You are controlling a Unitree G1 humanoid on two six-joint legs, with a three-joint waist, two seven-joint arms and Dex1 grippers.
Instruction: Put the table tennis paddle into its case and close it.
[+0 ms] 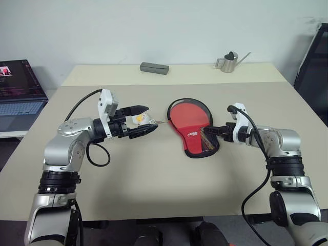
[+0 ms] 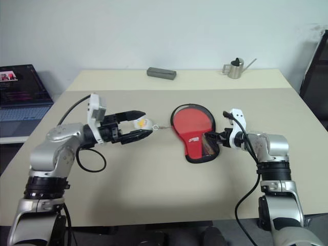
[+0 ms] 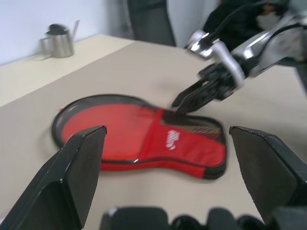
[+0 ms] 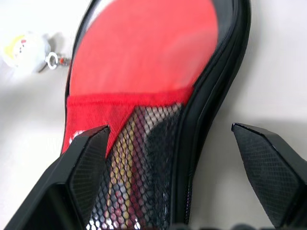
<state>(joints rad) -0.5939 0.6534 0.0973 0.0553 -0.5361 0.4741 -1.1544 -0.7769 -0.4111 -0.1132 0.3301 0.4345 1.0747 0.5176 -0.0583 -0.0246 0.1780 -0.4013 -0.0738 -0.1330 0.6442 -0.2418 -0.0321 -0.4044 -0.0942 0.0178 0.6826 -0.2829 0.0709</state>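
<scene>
1. Nearest to us, the case (image 1: 197, 147) lies flat and unzipped on the beige table (image 1: 154, 174), its narrow handle end toward our body and its round end away from us.
2. The table tennis paddle (image 1: 188, 116) sits inside the case: its red face fills the round end, and in the right wrist view we see its handle through the mesh pocket (image 4: 144, 167) at the narrow end.
3. Our right gripper (image 1: 217, 131) is at the case's narrow end, on its right side. Its two black fingers are spread wide, one over the mesh and one over bare table, and they hold nothing.
4. Our left gripper (image 1: 146, 119) hovers left of the case, pointing toward it. Its fingers gape wide and are empty.
5. The small white-yellow charm (image 1: 138, 119) lies on the table just beside the left fingertips, joined by a short chain to the case's round edge. We cannot tell whether a finger touches it.
6. Farther off, a grey bar-shaped box (image 1: 154, 67) and a metal watering can (image 1: 227, 62) stand near the table's far edge, well apart.
7. A laptop (image 1: 19, 92) sits on a lower surface to our left.
</scene>
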